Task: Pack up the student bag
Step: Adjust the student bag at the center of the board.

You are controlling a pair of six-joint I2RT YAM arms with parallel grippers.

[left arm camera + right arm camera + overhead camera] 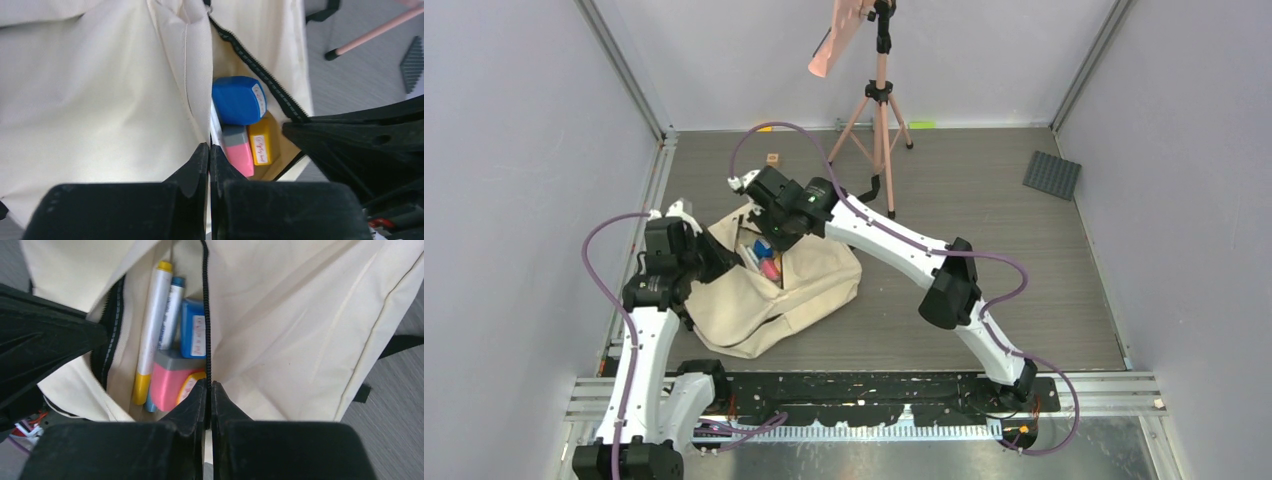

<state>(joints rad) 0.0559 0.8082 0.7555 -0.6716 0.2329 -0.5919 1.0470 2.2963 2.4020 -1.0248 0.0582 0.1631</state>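
The student bag (796, 290), cream canvas with a black zip, lies on the table left of centre with its mouth open. My left gripper (209, 148) is shut on the cream fabric edge of the opening (197, 75). My right gripper (208, 385) is shut on the opposite edge, pinching the black zip (205, 320). Inside the bag lie a yellow-capped marker (151, 325), a blue-capped marker (171, 310), a blue box (191, 335), a pink and grey eraser (170, 377) and a yellow block (260, 142). In the top view both grippers are apart, at opposite edges of the opening (759, 255).
A pink tripod (881, 110) stands behind the bag and holds a pink object (836, 40). A small wooden cube (772, 158) lies at the back. A dark ridged plate (1052, 174) sits far right. Grey walls enclose the table on three sides.
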